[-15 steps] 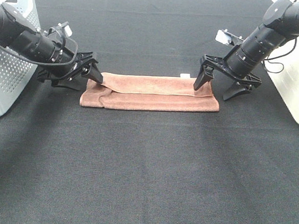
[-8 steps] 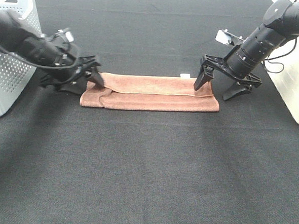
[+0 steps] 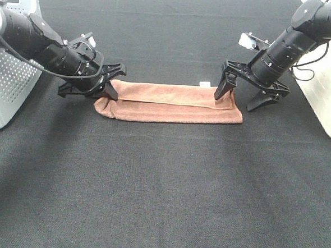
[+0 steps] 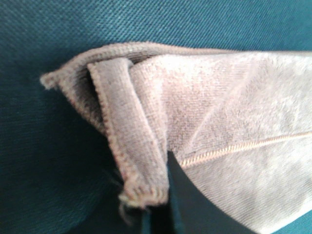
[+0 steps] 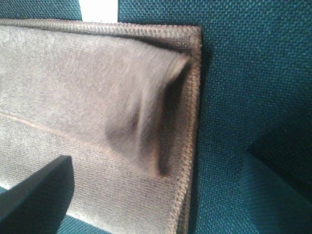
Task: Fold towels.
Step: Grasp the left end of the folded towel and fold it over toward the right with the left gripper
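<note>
The reddish-brown towel (image 3: 172, 103) lies folded into a long strip across the middle of the black table, its white tag (image 3: 203, 83) at the far edge. My left gripper (image 3: 116, 83) is closed on the towel's left end, which is bunched a little. The left wrist view shows that end's layered stitched edges (image 4: 131, 141) with both closed fingertips on them. My right gripper (image 3: 236, 101) is open at the towel's right end, one finger on the cloth and one on the table beside it. The right wrist view shows the towel's corner (image 5: 97, 107) and the tag (image 5: 100, 9).
A white perforated basket (image 3: 10, 92) stands at the left edge behind my left arm. A white container (image 3: 330, 95) stands at the right edge. A black cloth (image 3: 161, 185) covers the table.
My left gripper has moved right onto the towel's left end and pushed it inwards, so the strip is a little shorter there. The right arm has not moved.
</note>
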### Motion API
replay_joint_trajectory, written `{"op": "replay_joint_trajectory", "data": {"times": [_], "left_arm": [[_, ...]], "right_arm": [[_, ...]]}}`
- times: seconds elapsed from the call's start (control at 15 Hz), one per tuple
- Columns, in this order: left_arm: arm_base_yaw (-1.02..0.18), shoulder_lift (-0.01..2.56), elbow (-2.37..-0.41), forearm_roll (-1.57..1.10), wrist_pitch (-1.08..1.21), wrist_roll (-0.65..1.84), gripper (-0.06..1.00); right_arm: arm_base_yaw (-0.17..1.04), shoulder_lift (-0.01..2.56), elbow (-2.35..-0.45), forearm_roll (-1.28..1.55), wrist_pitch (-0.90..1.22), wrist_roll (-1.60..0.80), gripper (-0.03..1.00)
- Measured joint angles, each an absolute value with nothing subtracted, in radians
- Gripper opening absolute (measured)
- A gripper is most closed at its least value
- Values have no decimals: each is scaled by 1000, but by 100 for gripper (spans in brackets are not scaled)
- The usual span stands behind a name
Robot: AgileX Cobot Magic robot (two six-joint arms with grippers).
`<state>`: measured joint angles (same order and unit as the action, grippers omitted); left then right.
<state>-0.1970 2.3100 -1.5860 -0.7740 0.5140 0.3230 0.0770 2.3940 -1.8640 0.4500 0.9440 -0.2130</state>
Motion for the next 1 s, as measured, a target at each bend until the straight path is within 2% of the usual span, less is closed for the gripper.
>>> {"op": "replay_joint_trajectory", "data": {"times": [0.2,0.27,0.4,0.6,0.8,1.0], "left_arm": [[-197,2211,-1611,-552,585,176,3],[-197,2211,-1611,-552,585,176,3],[-195,2181,-1700,-360,739,15,3],[-197,2181,-1822,-298,902,-44,3],[-280,2181,-1922,-300,947,-70,3],[-389,2203,-1949,-328,885,-153,3]], "right_arm": [[77,2394,-1864,450,946,-213,87],[77,2394,-1864,450,946,-213,87],[77,2394,-1864,450,955,-213,87],[77,2394,-1864,450,963,-213,87],[77,2394,-1864,450,962,-213,87],[77,2394,-1864,450,962,-213,87]]}}
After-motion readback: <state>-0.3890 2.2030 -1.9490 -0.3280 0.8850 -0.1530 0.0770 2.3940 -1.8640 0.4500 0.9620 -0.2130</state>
